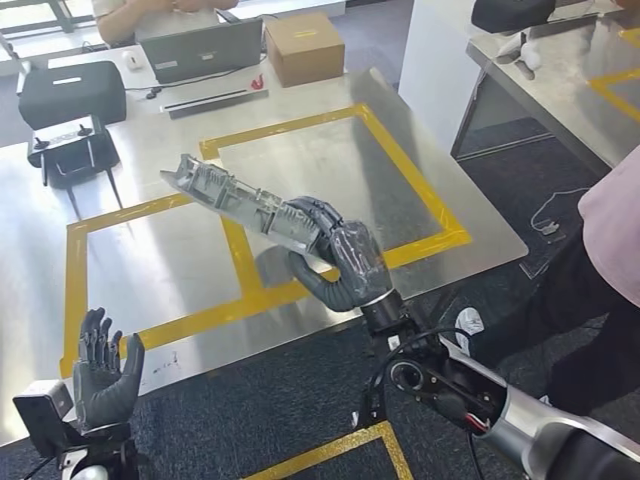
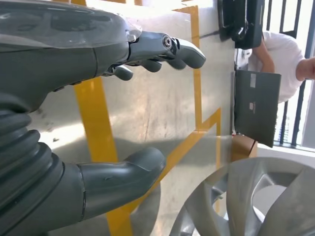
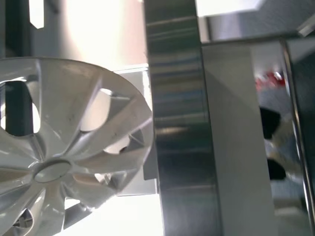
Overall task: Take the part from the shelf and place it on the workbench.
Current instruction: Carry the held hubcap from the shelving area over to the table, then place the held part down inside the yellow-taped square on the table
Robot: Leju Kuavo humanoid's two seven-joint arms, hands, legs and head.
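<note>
Right hand: the right hand has its fingers wrapped around one rim edge of the silver wheel cover, carrying it tilted above the workbench.
Part position: the wheel cover hangs over the middle of the workbench, above the yellow tape line that splits the 2 marked rectangles; it looks clear of the surface, though contact cannot be ruled out.
Left hand: the left hand sits off the near-left edge of the workbench, palm inward, fingers spread, holding nothing.
Risk 1: the grip is at 1 edge only, so the long overhang could lever the cover out of the fingers, in my judgement.
Risk 2: released while tilted, the cover's far rim would strike first and it might skid on the polished metal.
Risk 3: a person stands near the right arm.
Containers: a closed cardboard box at the far edge, contents hidden; a black case at the far-left corner, shut.
</note>
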